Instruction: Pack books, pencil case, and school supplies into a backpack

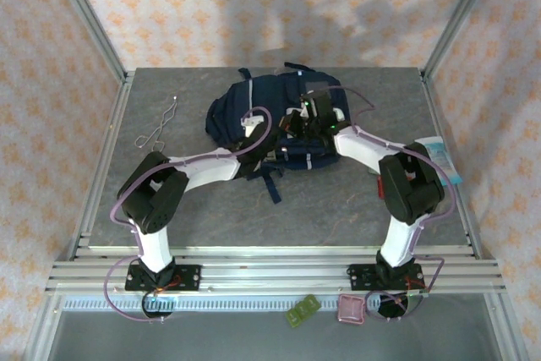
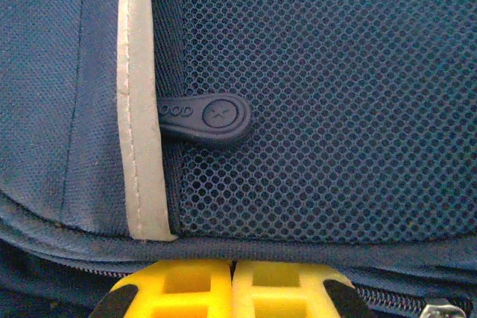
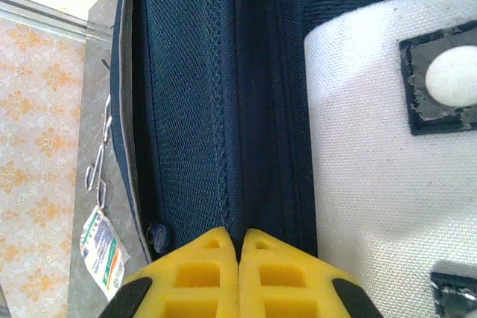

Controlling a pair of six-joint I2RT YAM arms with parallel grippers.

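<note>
The navy backpack (image 1: 254,112) lies flat at the back middle of the table, grey patch (image 3: 387,147) up. My left gripper (image 1: 264,134) is at its near left side. In the left wrist view that gripper (image 2: 232,264) is shut, its tips tucked under a fabric seam by the mesh pocket, below a rubber pull tab (image 2: 212,115). My right gripper (image 1: 304,117) rests on top of the bag. In the right wrist view it (image 3: 239,232) is shut on a dark fabric ridge beside the patch. The books, pencil case and school supplies are out of view.
A thin bent wire (image 1: 158,128) lies at the back left, and a pale blue-and-white packet (image 1: 444,158) sits at the right edge. Small green (image 1: 302,310) and pink (image 1: 351,310) pieces sit on the ledge before the arm bases. A printed tag (image 3: 104,247) lies left of the bag.
</note>
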